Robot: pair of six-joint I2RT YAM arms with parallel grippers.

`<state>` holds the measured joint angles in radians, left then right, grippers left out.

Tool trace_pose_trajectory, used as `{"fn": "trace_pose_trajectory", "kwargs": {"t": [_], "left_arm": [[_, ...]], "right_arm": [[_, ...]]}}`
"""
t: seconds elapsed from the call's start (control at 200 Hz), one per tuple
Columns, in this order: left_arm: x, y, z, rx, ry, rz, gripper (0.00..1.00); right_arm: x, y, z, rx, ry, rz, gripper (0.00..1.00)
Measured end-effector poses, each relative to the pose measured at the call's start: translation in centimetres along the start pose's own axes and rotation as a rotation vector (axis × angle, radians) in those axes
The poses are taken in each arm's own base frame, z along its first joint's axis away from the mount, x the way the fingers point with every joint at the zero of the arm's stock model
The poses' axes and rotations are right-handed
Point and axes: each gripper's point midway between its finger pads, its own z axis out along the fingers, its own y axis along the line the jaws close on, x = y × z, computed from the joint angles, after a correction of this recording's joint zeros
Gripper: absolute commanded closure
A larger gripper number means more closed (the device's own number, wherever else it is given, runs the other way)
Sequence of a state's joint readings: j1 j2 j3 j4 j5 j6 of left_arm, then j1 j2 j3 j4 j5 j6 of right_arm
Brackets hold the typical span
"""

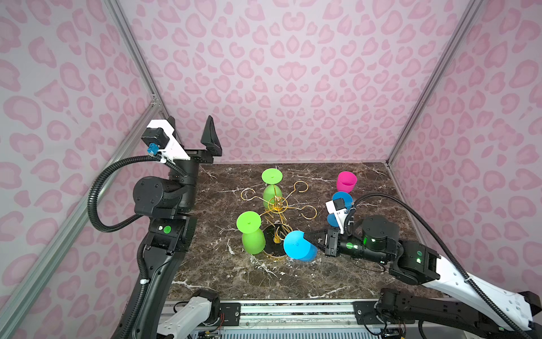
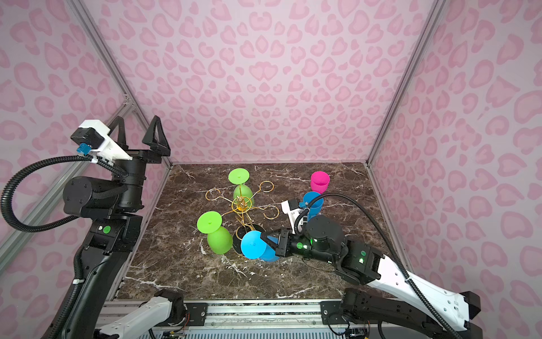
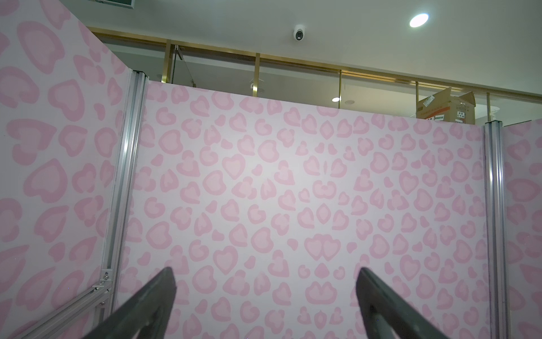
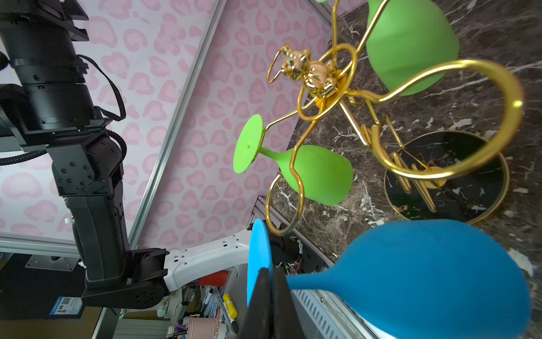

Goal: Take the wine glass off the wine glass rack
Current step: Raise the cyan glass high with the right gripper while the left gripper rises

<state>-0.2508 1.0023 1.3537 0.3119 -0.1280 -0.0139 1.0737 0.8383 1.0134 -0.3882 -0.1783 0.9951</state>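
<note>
Nearest the front edge of the counter [image 1: 223,273], the right gripper [image 1: 308,236] reaches in from the right with its 2 fingers [image 4: 264,296] pinched tight on the stem of the blue wine glass [image 1: 297,245]. The glass is held upside down, foot uppermost and bowl hanging below. In the right wrist view its stem sits in none of the hooks, and an empty gold loop [image 4: 281,205] lies just beside its foot.

Just behind it stands the wine glass rack [image 1: 277,204], near the middle of the counter, its round black gold-rimmed base [image 1: 272,237] partly hidden by the blue foot. A small gold bear [image 4: 305,70] tops the hub. 2 green wine glasses hang inverted from it: 1 [image 1: 249,223] on the front-left arm, 1 [image 1: 272,176] on the arm toward the back edge. 3 more loops show empty.

Toward the back right corner stand a blue cup [image 1: 343,199] and, behind it, a pink cup [image 1: 346,181].

Over the back left corner the left gripper [image 1: 190,119] is raised high, fingers spread wide and empty, facing the wall.
</note>
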Motion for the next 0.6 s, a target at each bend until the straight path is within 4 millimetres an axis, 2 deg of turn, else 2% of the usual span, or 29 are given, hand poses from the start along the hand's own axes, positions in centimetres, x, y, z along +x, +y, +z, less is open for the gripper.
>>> {"fn": "trace_pose_trajectory", "kwargs": {"t": [0.125,0.295,0.44,0.6], "left_arm": [[0.3,-0.1,0.1,0.001,0.005,-0.004,0.03],[0.6,-0.2,0.3,0.004,0.011,-0.012,0.03],[1.0,-0.3,0.5,0.005,0.020,-0.024,0.02],[1.9,-0.3,1.0,0.004,0.045,-0.073,0.01]], "right_arm": [[-1.7,-0.8,-2.3,0.028,-0.090,0.006,1.00],[-4.6,-3.0,-5.3,0.098,-0.219,0.024,1.00],[-8.1,-4.7,-8.6,0.192,-0.360,0.020,1.00],[-12.3,-4.8,-11.0,0.278,-0.460,-0.036,1.00]]}}
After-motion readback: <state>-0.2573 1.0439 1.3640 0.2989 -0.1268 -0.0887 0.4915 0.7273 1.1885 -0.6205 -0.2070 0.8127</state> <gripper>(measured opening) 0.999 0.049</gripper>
